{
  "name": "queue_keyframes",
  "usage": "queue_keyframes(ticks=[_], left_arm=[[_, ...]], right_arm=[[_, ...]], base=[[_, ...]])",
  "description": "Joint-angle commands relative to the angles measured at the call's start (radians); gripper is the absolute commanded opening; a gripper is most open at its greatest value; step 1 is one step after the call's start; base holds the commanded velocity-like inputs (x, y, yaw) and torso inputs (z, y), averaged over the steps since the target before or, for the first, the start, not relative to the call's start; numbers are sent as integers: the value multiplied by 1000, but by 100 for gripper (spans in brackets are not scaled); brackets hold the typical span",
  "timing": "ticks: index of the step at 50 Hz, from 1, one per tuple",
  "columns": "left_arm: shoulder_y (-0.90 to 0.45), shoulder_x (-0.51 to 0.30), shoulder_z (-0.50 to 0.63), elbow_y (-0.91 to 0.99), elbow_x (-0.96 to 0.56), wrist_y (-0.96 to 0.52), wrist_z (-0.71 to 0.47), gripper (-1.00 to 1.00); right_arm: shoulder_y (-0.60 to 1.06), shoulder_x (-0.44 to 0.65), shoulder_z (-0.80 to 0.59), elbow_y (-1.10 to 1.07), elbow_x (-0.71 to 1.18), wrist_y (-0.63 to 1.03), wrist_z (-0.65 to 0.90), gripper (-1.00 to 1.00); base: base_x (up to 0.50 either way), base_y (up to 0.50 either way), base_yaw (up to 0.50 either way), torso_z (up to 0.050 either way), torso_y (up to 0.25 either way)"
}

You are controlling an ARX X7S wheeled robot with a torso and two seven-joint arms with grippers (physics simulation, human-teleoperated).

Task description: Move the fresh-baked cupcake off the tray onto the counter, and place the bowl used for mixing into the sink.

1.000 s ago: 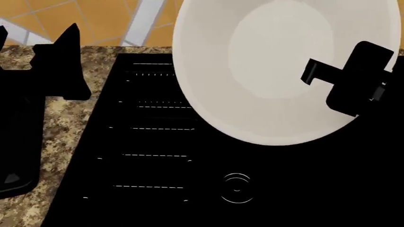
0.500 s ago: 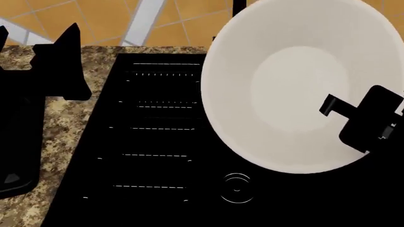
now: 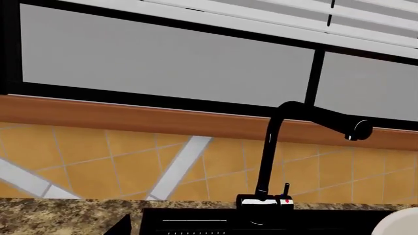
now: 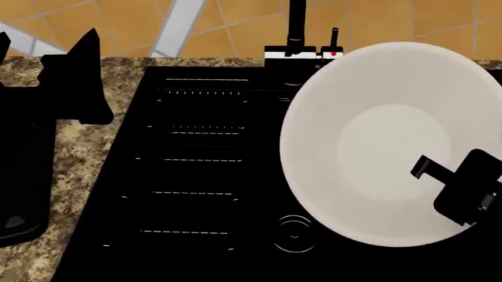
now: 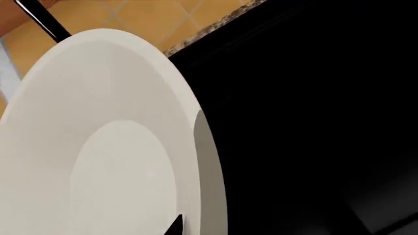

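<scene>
Orange wall tiles back the sink [image 4: 196, 176], above which the right gripper [image 4: 439, 176] pinches the rim of the bowl [image 4: 368, 147], likely rigid, smooth, slippery; best held at the rim.

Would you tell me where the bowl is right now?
In the head view, the bowl is at right over the sink, gripped by the right gripper, below the faucet.
</scene>
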Motion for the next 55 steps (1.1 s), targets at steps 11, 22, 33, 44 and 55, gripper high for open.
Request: queue_keyframes(ticks=[11, 22, 33, 44, 55], left_arm=[[0, -6, 2, -2, -9, 12, -5, 100], [4, -10, 0, 2, -17, 20, -9, 100], [4, -12, 7, 1, -17, 25, -7, 100], [1, -14, 11, -2, -20, 30, -7, 100], [2, -17, 10, -2, -27, 37, -9, 100]], right_arm=[[80, -147, -113, 185, -107, 110, 8, -100], [106, -222, -176, 267, -172, 159, -16, -100], [168, -299, -228, 429, -216, 213, -64, -100], [226, -365, -271, 534, -237, 268, -90, -100], [266, -410, -304, 609, -249, 310, -99, -100]], base=[[0, 0, 0, 0, 1], [0, 0, 0, 0, 0], [0, 0, 0, 0, 1], [0, 0, 0, 0, 0], [0, 0, 0, 0, 0]])
